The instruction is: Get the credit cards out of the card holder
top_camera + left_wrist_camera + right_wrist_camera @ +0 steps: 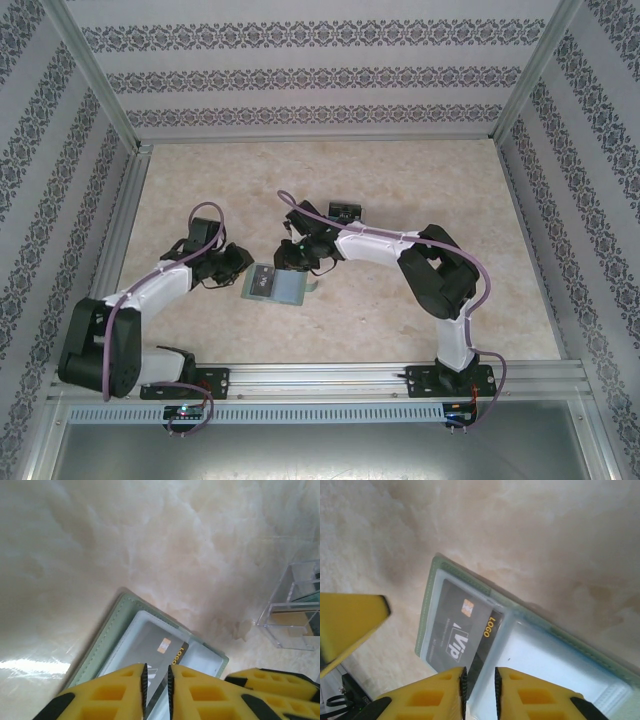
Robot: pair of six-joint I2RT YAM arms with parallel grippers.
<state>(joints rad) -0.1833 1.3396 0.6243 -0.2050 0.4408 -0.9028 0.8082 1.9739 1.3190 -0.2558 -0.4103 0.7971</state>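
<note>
**A:** Nearest first. Left gripper [156,685]?

**B:** Yellow plastic fingers with moulded square pockets and black ribbed pads. Jaws nearly together, a thin slit left. Dark card face shows through the slit. Pinched or merely beneath, cannot tell.

**A:** Right gripper [479,690]?

**B:** Same build, slit equally narrow, set over the middle of the card holder [427,605]. A corner of the black card [454,635] runs in between the pads. Gripped or not, cannot tell.

**A:** The holder itself?

**B:** Lies open and flat on the worktop [125,540], between the two grippers, front-middle in the overhead view. Dull-green seamed rim, matte. Pale blue-grey lining, glossy clear pockets. The black card lies at one pocket, skewed: gold chip, white "VIP", yellow "LOGO".

**A:** Worktop surface?

**B:** Cream, marbled, polished, with glare patches.

**A:** Farther out?

**B:** Clear box [280,587] with hard transparent walls, beyond the holder and apart from it. A tan card [292,617] shows inside. Behind everything, patterned grey-white walls [320,75].
</note>
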